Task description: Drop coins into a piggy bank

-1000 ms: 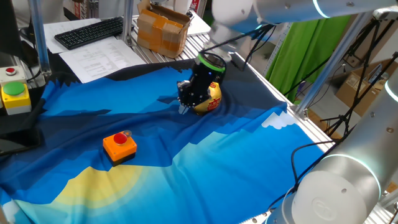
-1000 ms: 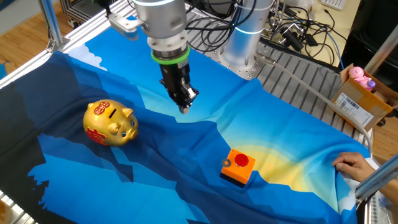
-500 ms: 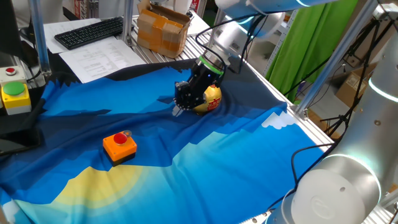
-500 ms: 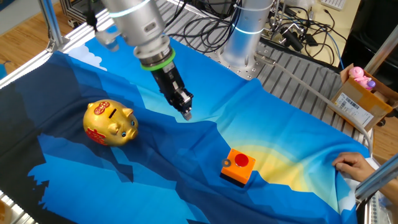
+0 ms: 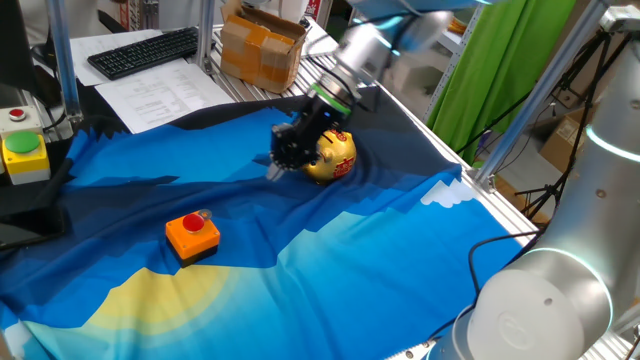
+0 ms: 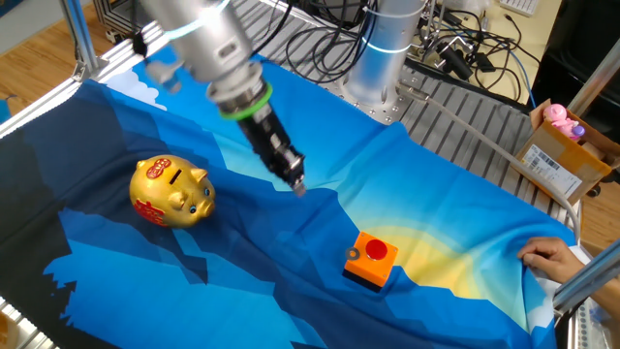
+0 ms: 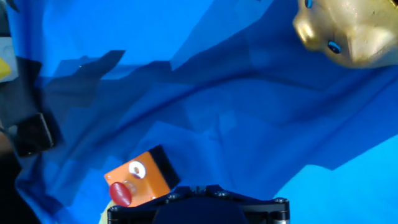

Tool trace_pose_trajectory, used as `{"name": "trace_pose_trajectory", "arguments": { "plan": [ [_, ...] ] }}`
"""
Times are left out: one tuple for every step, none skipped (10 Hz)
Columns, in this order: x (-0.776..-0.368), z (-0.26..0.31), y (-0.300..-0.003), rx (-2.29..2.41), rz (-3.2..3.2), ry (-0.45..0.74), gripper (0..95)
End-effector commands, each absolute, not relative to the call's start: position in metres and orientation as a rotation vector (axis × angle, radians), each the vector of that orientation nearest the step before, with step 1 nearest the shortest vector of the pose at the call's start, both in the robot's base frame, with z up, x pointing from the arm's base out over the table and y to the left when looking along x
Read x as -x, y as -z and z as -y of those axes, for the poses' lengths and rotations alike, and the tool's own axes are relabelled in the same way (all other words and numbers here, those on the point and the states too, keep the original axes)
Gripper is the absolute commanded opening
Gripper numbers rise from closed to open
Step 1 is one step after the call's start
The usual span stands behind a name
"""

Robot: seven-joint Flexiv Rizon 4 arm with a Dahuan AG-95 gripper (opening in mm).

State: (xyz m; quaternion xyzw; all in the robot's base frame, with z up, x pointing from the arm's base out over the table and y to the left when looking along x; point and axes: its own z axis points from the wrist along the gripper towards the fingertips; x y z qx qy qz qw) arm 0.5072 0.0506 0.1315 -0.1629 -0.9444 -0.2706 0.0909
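The gold piggy bank (image 6: 172, 191) stands on the blue cloth, slot up; it also shows in one fixed view (image 5: 336, 156) and at the top right of the hand view (image 7: 348, 31). My gripper (image 6: 295, 184) hangs tilted well above the cloth between the bank and the orange box, with nothing visible in it; in one fixed view my gripper (image 5: 273, 171) is just left of the bank. Its fingers taper to one point and look shut. A small pale round coin (image 7: 135, 168) lies on the orange box with the red button (image 6: 369, 259). No other coins show.
The orange box (image 5: 192, 235) sits on the cloth's yellow patch side. A yellow switch box (image 5: 22, 150), keyboard (image 5: 145, 50) and cardboard box (image 5: 262, 45) lie beyond the cloth. A person's hand (image 6: 547, 258) rests on the cloth's edge. Cables and frame rails surround the table.
The arm has leaned over and my gripper tip has moved a little away from the piggy bank toward the orange box. The bank and box have not moved.
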Motion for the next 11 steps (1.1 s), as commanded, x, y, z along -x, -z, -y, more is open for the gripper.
{"name": "trace_pose_trajectory", "arguments": {
  "plan": [
    [-0.519, -0.056, -0.127, 0.272, 2.793, 0.687, 0.0],
    [-0.521, -0.056, -0.125, 0.231, 2.781, 0.694, 0.0],
    [-0.524, -0.058, -0.122, 0.214, 2.767, 0.709, 0.0],
    [-0.527, -0.06, -0.117, 0.226, 2.754, 0.734, 0.0],
    [-0.528, -0.06, -0.111, 0.227, 2.749, 0.742, 0.0],
    [-0.529, -0.06, -0.107, 0.227, 2.748, 0.741, 0.0],
    [-0.529, -0.06, -0.103, 0.232, 2.746, 0.743, 0.0],
    [-0.529, -0.06, -0.099, 0.235, 2.736, 0.754, 0.0],
    [-0.529, -0.061, -0.097, 0.242, 2.726, 0.762, 0.0],
    [-0.529, -0.061, -0.096, 0.24, 2.716, 0.776, 0.0],
    [-0.528, -0.062, -0.096, 0.237, 2.719, 0.781, 0.0]
  ]
}}
